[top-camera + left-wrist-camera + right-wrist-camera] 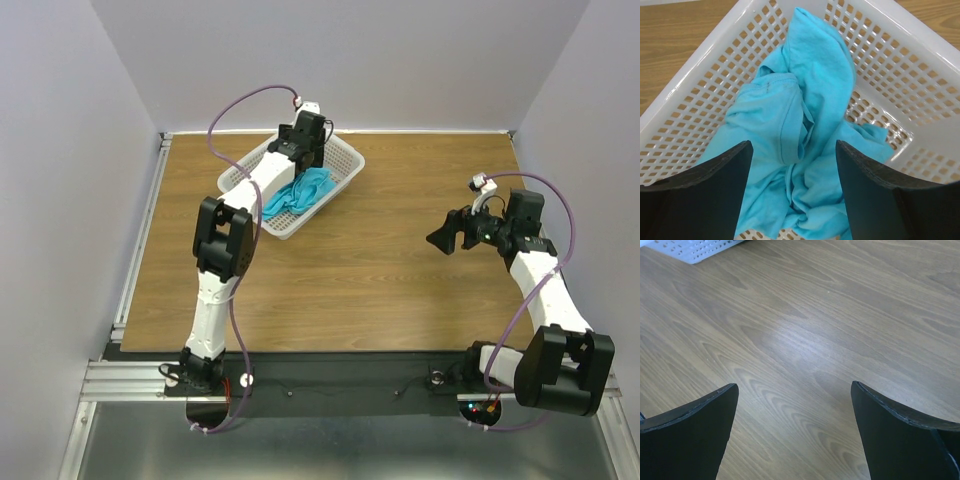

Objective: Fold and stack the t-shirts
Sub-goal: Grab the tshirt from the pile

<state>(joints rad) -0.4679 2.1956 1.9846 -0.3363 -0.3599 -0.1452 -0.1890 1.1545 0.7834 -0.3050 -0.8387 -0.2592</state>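
While nearest the arm bases, right gripper [794,385] hangs over wood table [380,290], jaws spread wide, nothing held. Farther back, left gripper [793,142], its 2 fingers also wide apart w/ nothing held, sits above crumpled turquoise t-shirt [810,80] lying inside white mesh basket [900,65], far-left of table.

turquoise t-shirt [805,130], white mesh basket [920,65], brown woodgrain table [805,340], black gripper fingers

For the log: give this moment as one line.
left gripper open above t-shirt | t-shirt crumpled in basket | right gripper open above table
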